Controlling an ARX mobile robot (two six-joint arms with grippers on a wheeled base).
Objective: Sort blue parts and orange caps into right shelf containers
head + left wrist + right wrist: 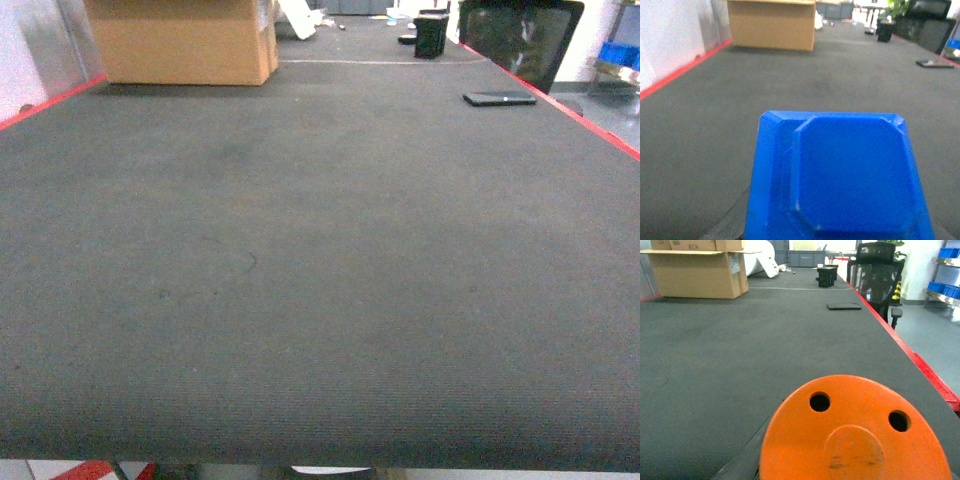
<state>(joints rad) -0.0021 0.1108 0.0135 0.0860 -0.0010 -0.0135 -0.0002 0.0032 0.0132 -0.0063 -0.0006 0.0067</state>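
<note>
**Bench stock: one blue part, one orange cap, both at the wrist cameras**

Item 1. Blue part [840, 180]: bright blue plastic block with chamfered corners and a raised octagon-like panel on its face. It fills the lower middle of the left wrist view, very near the lens. The left arm's fingers are most likely pinching it.

Item 2. Orange cap [855, 432]: round orange disc with two small through-holes and a shallow raised centre, scuffed. It fills the lower part of the right wrist view. The right arm's fingers are likewise most likely gripping the cap.

Item 3. Bench [320, 280]: long dark grey felt-like surface with red edging along both sides. Neither arm shows in the head view.

Item 4. Cardboard box [185, 40]: brown, standing at the far left of the bench.

Item 5. Flat black device [499, 98]: lying near the far right edge.

Item 6. Small black container [431, 35]: upright, far end of the bench.

Item 7. Black mesh chair [877, 275]: beside the bench's right edge.

Item 8. Blue shelf containers [949, 252]: on a rack at the far right, well apart from the bench.
</note>
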